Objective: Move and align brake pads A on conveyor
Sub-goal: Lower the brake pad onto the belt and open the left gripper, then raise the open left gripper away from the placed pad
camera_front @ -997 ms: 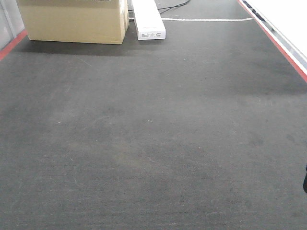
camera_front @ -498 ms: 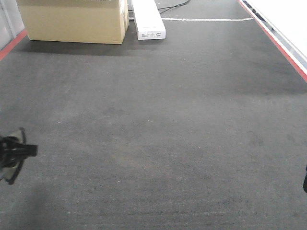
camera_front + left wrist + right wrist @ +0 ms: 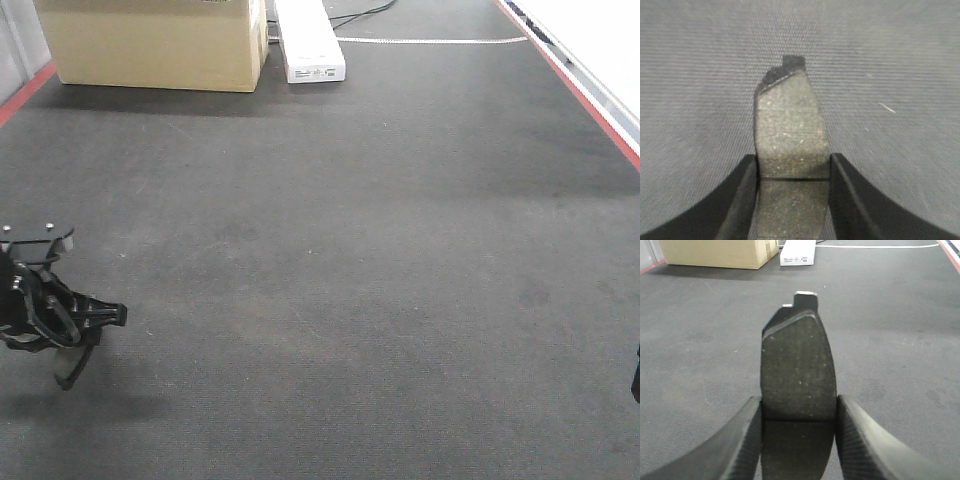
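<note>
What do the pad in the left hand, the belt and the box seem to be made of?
The pad: probably a pressed friction compound, matte and grainy with pale specks. The belt: looks like dark felt or woven fabric, finely ribbed, matte. The box: likely cardboard, plain tan, dull surface.
</note>
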{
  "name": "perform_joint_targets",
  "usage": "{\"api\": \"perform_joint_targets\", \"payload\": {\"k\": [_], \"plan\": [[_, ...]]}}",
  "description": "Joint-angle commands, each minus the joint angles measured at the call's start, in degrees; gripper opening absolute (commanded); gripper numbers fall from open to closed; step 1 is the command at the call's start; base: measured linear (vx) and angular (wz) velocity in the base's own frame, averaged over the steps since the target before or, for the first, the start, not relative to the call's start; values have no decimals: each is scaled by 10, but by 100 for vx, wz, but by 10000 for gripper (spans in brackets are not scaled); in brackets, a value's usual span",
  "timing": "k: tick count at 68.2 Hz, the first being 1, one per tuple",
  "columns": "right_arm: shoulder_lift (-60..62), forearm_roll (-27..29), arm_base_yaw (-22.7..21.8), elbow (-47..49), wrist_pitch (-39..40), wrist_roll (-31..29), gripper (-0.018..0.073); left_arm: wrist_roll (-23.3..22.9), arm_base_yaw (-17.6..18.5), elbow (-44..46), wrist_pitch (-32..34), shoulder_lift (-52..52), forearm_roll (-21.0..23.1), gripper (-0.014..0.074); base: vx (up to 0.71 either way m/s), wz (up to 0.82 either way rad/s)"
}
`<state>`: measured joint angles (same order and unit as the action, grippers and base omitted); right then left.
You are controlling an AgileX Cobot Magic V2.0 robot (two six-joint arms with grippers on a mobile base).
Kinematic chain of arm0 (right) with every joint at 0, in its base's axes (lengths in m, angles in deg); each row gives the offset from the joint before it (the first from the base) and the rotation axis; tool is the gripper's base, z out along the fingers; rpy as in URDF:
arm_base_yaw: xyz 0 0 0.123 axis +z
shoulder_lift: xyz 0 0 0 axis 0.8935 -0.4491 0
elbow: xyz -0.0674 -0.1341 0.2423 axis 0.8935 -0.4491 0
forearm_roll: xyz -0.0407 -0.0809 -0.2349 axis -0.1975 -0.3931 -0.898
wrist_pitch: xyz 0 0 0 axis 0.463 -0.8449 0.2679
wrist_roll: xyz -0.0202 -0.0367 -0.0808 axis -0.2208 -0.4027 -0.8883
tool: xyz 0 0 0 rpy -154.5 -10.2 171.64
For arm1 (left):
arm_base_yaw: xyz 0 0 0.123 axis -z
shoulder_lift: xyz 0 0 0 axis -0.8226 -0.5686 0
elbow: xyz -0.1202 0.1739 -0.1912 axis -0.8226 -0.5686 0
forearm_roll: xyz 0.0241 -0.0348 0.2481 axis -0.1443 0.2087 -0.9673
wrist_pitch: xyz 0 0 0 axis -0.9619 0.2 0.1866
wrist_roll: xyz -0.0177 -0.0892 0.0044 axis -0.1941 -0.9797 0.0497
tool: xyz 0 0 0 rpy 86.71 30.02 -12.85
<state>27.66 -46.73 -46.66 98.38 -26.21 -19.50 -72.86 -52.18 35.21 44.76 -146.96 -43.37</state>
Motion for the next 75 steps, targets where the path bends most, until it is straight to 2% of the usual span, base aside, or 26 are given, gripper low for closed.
{"api": "perform_joint_targets", "payload": {"k": [1,15,28,42,54,75], "plan": [[-1,-9,0,17,55,-5,-7,-4,2,26,26,0,7,115,0,0],[-1,-9,0,17,56,-5,-7,-2,2,40,18,-36,6,260,0,0],[-1,-9,0,17,56,-5,-7,5,2,54,16,-6,7,358,0,0],[-1,-9,0,17,56,-5,-7,32,2,51,-22,75,7,363,0,0],[-1,-9,0,17,56,-5,-7,33,2,45,-63,166,7,363,0,0],[-1,-9,0,17,55,-5,-7,52,2,-80,40,436,7,363,0,0]]}}
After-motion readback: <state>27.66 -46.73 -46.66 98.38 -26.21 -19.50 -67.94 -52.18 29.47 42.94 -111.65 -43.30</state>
